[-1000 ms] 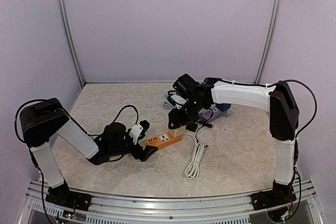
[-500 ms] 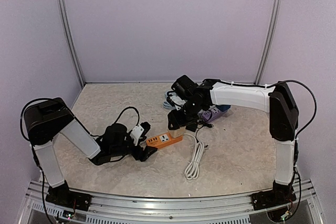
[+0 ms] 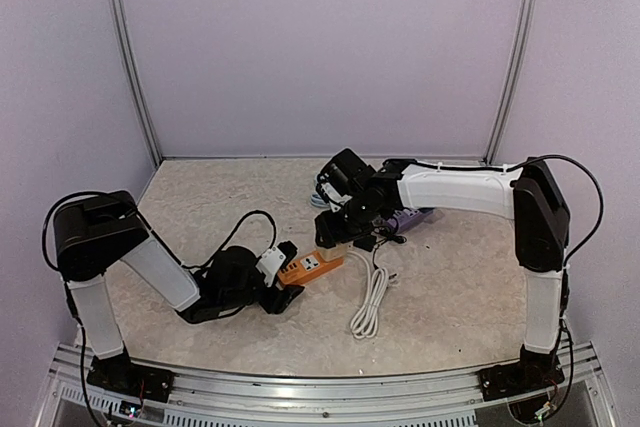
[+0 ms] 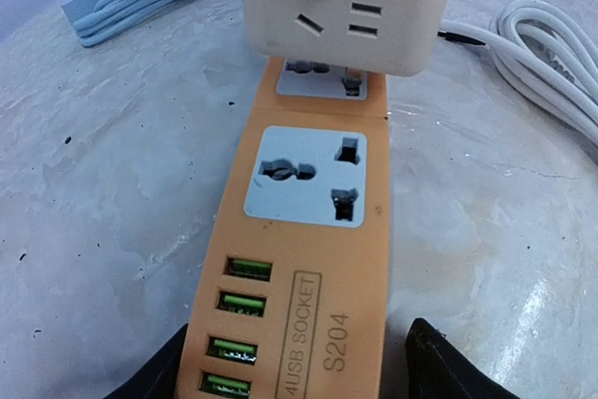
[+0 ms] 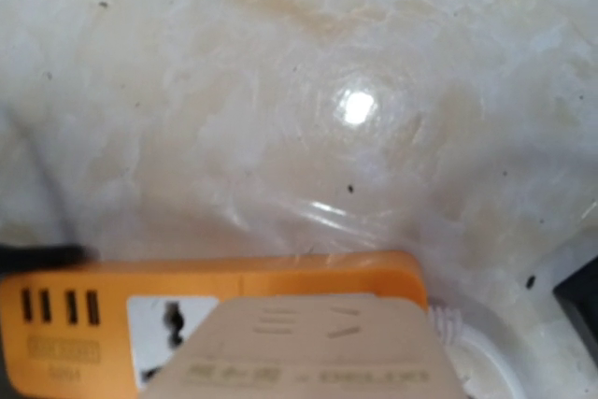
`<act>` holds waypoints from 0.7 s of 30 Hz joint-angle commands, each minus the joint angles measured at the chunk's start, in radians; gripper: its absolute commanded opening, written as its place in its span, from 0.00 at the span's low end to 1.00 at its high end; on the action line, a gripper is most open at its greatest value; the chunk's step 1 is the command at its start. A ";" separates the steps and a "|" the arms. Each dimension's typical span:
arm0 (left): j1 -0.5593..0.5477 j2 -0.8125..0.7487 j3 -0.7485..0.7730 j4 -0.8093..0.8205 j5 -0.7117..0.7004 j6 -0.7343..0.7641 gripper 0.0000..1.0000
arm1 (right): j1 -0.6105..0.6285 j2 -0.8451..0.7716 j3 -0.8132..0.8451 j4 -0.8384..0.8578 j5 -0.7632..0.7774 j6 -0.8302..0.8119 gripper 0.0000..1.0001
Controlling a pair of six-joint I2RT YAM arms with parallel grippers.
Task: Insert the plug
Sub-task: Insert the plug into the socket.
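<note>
A: How are the jaws of the left gripper (image 4: 304, 368) set?

B: They are seen apart, one finger (image 4: 441, 366) on each side of the USB end of the orange power strip (image 4: 308, 259). A gap is left at the right-hand finger. Against a second ago they have been drawn narrower, and the strip has been swung to a steeper angle.

A: And the right gripper (image 3: 342, 229)?

B: It is judged to be clamped on the white adapter plug (image 4: 346, 7); something black is glimpsed at the plug's top edge.

A: Where is the plug held?

B: Ahead of the left jaws, over the strip's far socket, which is partly covered. The universal socket nearer the left jaws is left bare. Whether the pins have entered cannot be told.

A: What is meant for the task?

B: The strip is apparently being braced, so that it is not pushed across the desk (image 4: 112, 184) when the plug is pressed home. Insertion is judged unfinished. Further out, a white cord (image 4: 542, 35) lies coiled at the right and a grey power strip (image 4: 103, 2) at the far left.
</note>
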 commanded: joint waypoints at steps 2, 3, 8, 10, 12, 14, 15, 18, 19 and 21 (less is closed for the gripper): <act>-0.036 0.042 0.024 -0.026 0.007 -0.029 0.68 | 0.032 0.081 -0.038 0.033 -0.007 0.039 0.00; -0.035 0.044 0.026 -0.028 0.005 -0.030 0.68 | 0.034 0.090 -0.032 0.027 -0.008 0.030 0.00; -0.035 0.043 0.022 -0.023 -0.008 -0.027 0.64 | 0.047 0.118 -0.031 -0.017 0.005 -0.009 0.00; -0.035 0.040 0.024 -0.025 -0.016 -0.031 0.64 | 0.047 0.109 -0.057 -0.012 0.005 -0.010 0.00; -0.035 0.039 0.025 -0.025 -0.016 -0.031 0.64 | 0.047 0.100 -0.077 -0.006 0.026 -0.009 0.00; -0.036 0.040 0.027 -0.027 -0.015 -0.032 0.65 | 0.048 0.100 -0.081 -0.004 0.027 -0.008 0.00; -0.036 0.042 0.029 -0.029 -0.014 -0.031 0.64 | 0.049 0.101 -0.080 -0.003 0.027 -0.010 0.00; -0.036 0.035 0.027 -0.029 -0.019 -0.031 0.64 | 0.048 0.108 -0.064 -0.009 0.028 -0.014 0.00; -0.036 0.033 0.028 -0.029 -0.021 -0.031 0.65 | 0.049 0.110 -0.062 -0.010 0.028 -0.013 0.00; -0.036 0.028 0.030 -0.036 -0.025 -0.032 0.65 | 0.047 0.114 -0.060 -0.006 0.023 -0.013 0.00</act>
